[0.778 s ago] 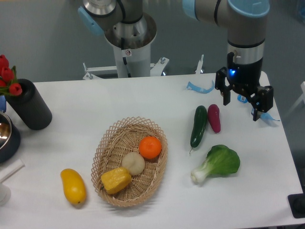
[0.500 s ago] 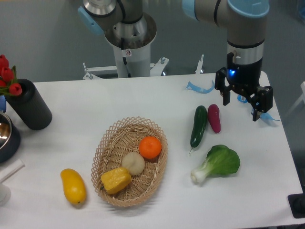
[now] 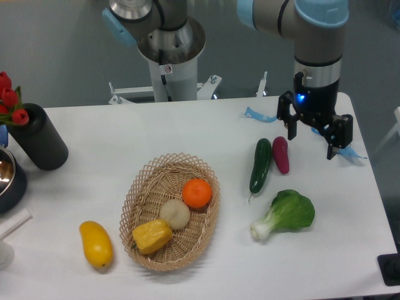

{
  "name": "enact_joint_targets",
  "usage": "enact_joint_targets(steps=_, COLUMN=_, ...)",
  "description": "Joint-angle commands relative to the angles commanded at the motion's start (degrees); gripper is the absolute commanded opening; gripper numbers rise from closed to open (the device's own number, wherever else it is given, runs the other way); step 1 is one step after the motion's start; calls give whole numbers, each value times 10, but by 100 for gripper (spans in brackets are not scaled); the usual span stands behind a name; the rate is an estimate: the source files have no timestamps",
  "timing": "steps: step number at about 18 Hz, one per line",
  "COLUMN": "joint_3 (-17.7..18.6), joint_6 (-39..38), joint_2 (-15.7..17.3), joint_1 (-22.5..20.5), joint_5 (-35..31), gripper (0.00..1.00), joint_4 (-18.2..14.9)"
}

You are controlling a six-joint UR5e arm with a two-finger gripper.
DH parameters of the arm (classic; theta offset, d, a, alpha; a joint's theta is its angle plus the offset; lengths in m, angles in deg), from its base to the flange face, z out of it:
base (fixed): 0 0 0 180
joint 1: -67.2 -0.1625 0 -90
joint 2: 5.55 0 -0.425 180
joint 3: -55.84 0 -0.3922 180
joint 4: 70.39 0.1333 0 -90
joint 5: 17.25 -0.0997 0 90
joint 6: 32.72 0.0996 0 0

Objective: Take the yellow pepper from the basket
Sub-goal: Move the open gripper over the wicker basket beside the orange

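Left edge: a dark cylindrical vase (image 3: 39, 139) with red tulips (image 3: 11, 100) stands beside the rim of a metal bowl (image 3: 9, 178); both are well apart from the work, so I read them as bystanders I need not plan around. Lower left: a smooth elongated yellow fruit (image 3: 95, 244) lies on the table (image 3: 125, 134) just outside the basket (image 3: 147, 187). It is the likeliest thing to be confused with my target, though it is not in the basket.

Centre: the oval wicker basket holds three items. The yellow pepper (image 3: 152, 235), blocky and ridged, rests in the near-left part of the basket floor, touching a pale round ball (image 3: 175, 214); an orange (image 3: 197, 193) sits beyond the ball toward the far right of the basket. The pepper's top is exposed, so I judge a descent from above feasible, with the ball close on one side of it.

Right of centre: a cucumber (image 3: 260, 165) and a purple eggplant (image 3: 280, 154) lie side by side, and a bok choy (image 3: 286, 214) nearer the front edge.

Right: the gripper (image 3: 312, 139) hangs above the table's far right, fingers spread and holding nothing. The pepper lies well apart from it, to the left and toward the front. I judge the reach not yet begun: I must travel across the vegetables to the basket.
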Motion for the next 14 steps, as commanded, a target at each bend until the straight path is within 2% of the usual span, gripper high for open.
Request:
enact_joint_targets(steps=7, joint_3=1, joint_6=-139, joint_2=-21, joint_1=50, joint_5=55, gripper=100, joint_4=5)
enact_joint_targets(steps=11, joint_3=0, joint_6=-191, joint_2=-39, joint_1=78, joint_5=59, gripper=100, joint_4=7)
enact_joint_targets(steps=14, joint_3=-3, joint_6=-217, joint_2=-45, joint_1=98, joint_5=54, gripper=100, joint_4=33)
